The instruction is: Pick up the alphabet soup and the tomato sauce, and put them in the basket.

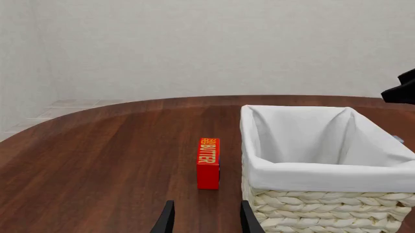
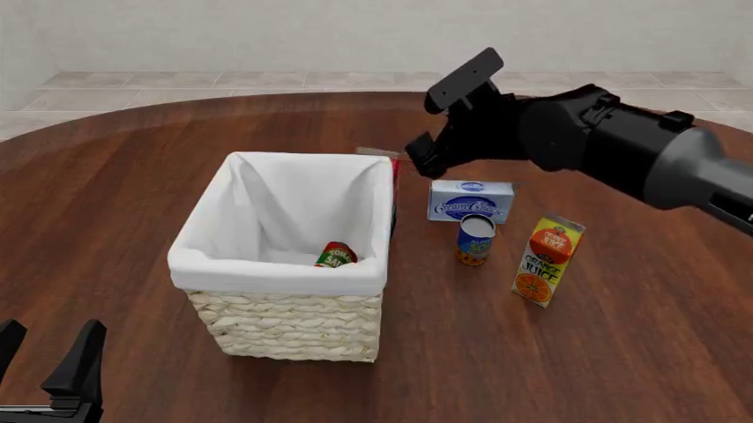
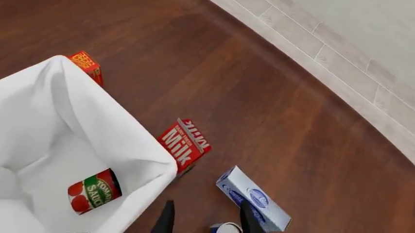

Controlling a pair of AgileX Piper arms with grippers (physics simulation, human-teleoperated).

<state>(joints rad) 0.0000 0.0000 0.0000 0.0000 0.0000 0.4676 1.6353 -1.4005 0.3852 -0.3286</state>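
The tomato sauce lies on its side inside the basket, red with a green label, and also shows in the right wrist view as the tomato sauce on the white lining. The alphabet soup stands upright on the table right of the basket, in front of the cream cheese box; only the rim of the alphabet soup shows between my right fingers. My right gripper hangs open and empty in the air behind the basket's far right corner. My left gripper is open and empty near the front left.
A blue-and-white cream cheese box lies behind the soup. An orange juice carton stands to its right. A red milk carton lies against the basket's far side. A red butter box stands beside the basket.
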